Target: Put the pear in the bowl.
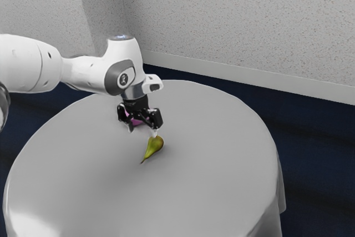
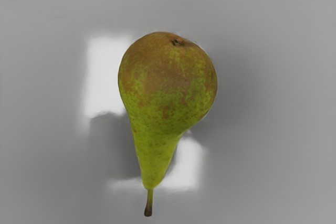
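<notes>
1. Green and brown by turns in colour: find the pear (image 1: pixel 153 147) lying on its side on the table (image 1: pixel 211 165), outside the bowl (image 1: pixel 136 122).
2. Read the fingers (image 1: pixel 156 119) as spread apart, with nothing clasped between them.
3. Look for the magenta bowl behind the fingers, partly hidden by them, on the side away from the exterior camera.
4. Above all, from the fingers, look downward and toward the exterior view's right, on the camera's side, to reach the pear. Note one fingertip close by the rounded end; cannot tell touch from a narrow gap.
5. Follow the long axis slantwise, from the rounded end near the fingers to the stem (image 2: pixel 149 203), pointing toward the exterior camera and the exterior view's left.
6. Probably calls for centring over the thick body, lowering with one finger on either side of the long axis, then closing across it.
7. Beware of pressing off-centre on the rounded end; might roll or swivel away. Seems safer than pinching the narrow neck.
8. Judge as early work: to grasp, lift, carry to the bowl and release.
</notes>
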Motion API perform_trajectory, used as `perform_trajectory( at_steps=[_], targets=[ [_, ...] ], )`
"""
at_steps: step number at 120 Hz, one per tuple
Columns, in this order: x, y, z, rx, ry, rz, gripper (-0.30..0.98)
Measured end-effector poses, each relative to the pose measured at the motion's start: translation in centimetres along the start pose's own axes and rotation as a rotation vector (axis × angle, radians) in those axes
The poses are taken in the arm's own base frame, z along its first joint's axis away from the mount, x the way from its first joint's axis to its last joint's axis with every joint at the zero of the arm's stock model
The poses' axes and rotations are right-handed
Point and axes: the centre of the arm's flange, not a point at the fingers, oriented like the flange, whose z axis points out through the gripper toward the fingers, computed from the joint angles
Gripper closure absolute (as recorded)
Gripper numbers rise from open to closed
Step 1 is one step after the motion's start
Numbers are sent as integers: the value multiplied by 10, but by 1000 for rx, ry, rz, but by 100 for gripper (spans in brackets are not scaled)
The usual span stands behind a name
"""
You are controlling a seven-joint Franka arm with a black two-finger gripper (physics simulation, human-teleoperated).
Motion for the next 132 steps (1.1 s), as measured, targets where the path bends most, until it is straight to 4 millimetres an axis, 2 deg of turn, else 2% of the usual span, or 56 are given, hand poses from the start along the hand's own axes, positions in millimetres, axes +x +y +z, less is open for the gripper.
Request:
perform_trajectory(
  at_steps=[31,42,52,65,83,111,132],
  targets=[
    [17,1,34,-16,-17,26,0],
    [30,4,45,-38,-16,35,0],
    [33,4,49,-55,-15,44,0],
    [34,-8,56,-66,-22,43,0],
    [35,-13,69,-68,-37,61,0],
    [43,-13,88,-77,-32,89,0],
    [52,-11,89,-86,-14,112,1]
  ],
)
